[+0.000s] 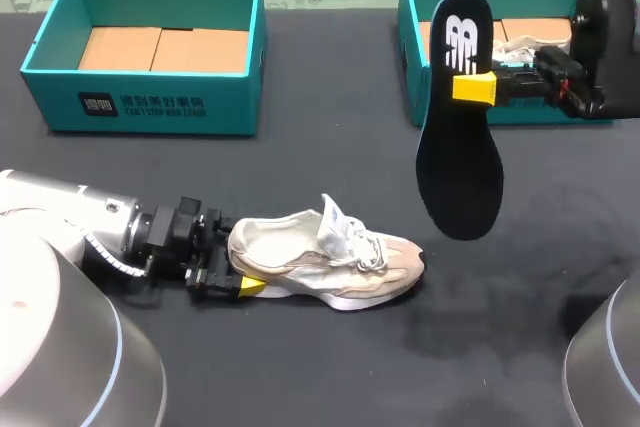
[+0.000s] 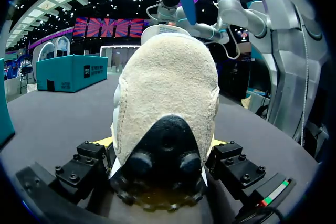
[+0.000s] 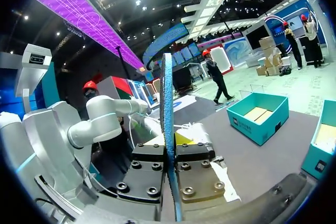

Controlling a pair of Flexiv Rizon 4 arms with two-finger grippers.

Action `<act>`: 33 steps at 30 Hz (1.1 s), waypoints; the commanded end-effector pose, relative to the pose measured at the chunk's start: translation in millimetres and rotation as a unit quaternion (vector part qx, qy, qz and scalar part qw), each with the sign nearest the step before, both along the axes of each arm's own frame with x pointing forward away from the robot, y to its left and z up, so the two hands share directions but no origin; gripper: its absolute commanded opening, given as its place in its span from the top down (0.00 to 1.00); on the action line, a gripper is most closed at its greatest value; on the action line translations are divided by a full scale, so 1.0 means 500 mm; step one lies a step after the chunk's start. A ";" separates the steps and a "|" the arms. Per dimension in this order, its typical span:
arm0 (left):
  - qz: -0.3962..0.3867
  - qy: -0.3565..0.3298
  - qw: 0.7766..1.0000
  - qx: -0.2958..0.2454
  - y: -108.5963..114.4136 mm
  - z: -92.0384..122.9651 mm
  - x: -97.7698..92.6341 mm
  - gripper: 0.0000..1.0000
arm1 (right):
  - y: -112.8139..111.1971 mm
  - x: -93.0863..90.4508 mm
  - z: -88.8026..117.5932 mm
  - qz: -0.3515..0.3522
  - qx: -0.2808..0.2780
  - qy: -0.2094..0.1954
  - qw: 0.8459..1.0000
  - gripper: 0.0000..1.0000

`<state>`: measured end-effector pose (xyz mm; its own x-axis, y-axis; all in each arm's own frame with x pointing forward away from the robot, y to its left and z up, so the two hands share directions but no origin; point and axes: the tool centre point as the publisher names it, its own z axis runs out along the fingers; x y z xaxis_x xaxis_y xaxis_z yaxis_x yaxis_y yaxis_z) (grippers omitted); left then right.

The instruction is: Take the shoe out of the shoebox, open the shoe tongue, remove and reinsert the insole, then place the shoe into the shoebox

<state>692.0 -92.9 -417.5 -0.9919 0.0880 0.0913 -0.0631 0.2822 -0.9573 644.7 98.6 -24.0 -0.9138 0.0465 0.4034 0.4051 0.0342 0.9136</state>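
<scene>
Insole point(image 1: 458, 157) (aloft) pinched in right pincer point(image 1: 466, 87); left pincer point(image 1: 240, 263) clamps shoe point(image 1: 320, 262) heel

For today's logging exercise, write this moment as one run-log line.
left gripper: shut on shoe heel, shoe on table | right gripper: shut on insole, held above table | reinsertion: not yet done

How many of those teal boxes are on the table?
2. One teal box sits at the far left; the other teal box at the far right, partly behind the insole in the right end effector.
</scene>
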 end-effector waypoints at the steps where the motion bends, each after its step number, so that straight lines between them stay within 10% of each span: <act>1: 0.000 0.000 1.000 0.001 -0.001 -0.001 0.000 1.00 | -0.006 -0.010 -0.012 0.001 0.005 -0.001 1.000 1.00; 10: -0.005 -0.002 1.000 0.003 0.000 0.001 -0.001 0.98 | -0.007 -0.012 -0.013 0.003 0.007 -0.002 1.000 1.00; 12: -0.006 -0.003 1.000 0.008 0.002 0.002 -0.002 0.65 | -0.007 -0.012 -0.013 0.003 0.007 -0.002 1.000 1.00; 14: -0.010 -0.010 1.000 0.020 0.005 0.001 -0.006 0.00 | -0.007 -0.012 -0.013 0.003 0.007 -0.002 1.000 1.00; 27: 0.005 -0.021 0.996 0.081 0.042 0.019 -0.016 0.00 | -0.007 -0.012 -0.013 0.003 0.007 -0.002 1.000 1.00; 33: 0.003 -0.032 0.981 0.190 0.077 0.029 -0.014 0.00 | -0.007 -0.012 -0.013 0.003 0.007 -0.002 1.000 1.00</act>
<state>690.4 -61.6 -418.9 -0.9967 0.0549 0.0601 -0.0245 0.5019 -0.8646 639.4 94.7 -30.2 -0.9165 0.0339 0.3985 0.3993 0.0219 0.9166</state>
